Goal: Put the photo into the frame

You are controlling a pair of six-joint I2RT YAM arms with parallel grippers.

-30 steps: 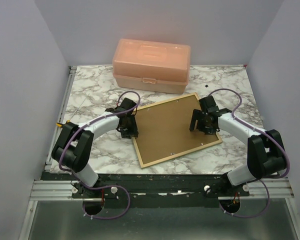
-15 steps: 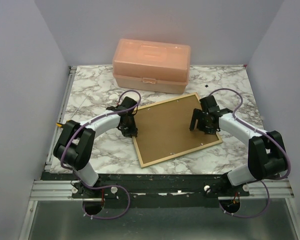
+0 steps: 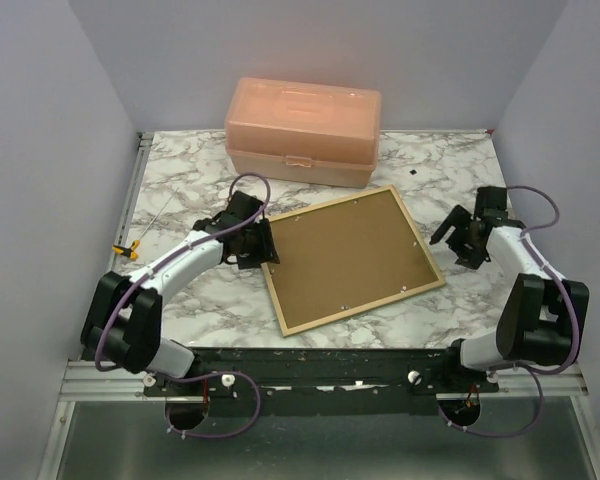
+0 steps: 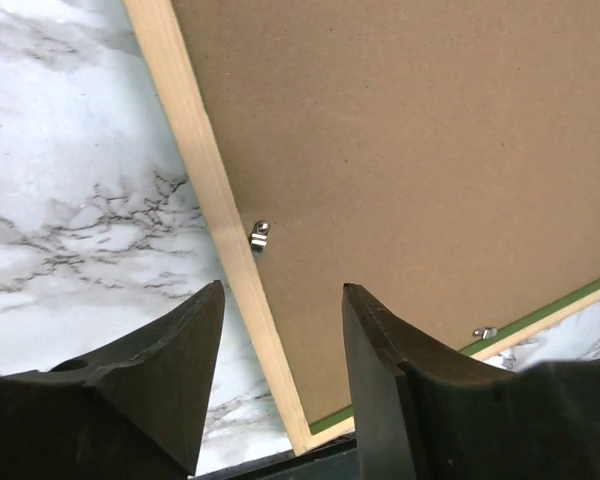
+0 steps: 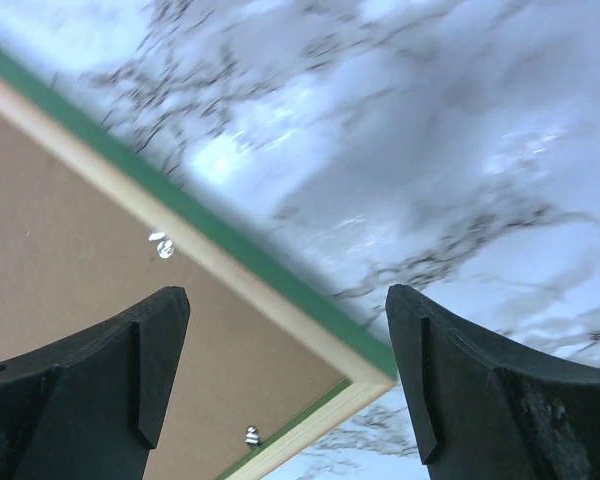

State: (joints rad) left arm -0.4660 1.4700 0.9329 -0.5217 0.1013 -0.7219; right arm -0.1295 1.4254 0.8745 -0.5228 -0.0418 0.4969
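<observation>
Now, nearest the arm bases, the thin rectangular wooden frame (image 3: pixel 365 306) lies flat and skewed on the white marble-patterned table (image 3: pixel 180 190), its pale wood back facing up and a green edge showing along its sides. A plain brown backing board (image 3: pixel 350 258) fills its opening, with small metal tabs (image 4: pixel 259 236) at the inner edge of the rails. The glossy landscape photo is nowhere in view; it may already lie under the board, but that cannot be told. On the left, the left gripper (image 4: pixel 283 300) hovers over the frame's left rail near its far-left corner, fingers apart with nothing between them and one tab just ahead of the tips. The change is on the right: a second ago the right gripper (image 3: pixel 460 238) stood over the board near the frame's right rail, and it has now swung out to the right, over bare marble just beside that rail, fingers spread wide and empty. That withdrawal does not show that the right side is finished or the task close to done, perhaps with a left-rail tab left to turn. Farthest away, the translucent peach plastic box (image 3: pixel 302 128), lid shut, sits by the back wall.
</observation>
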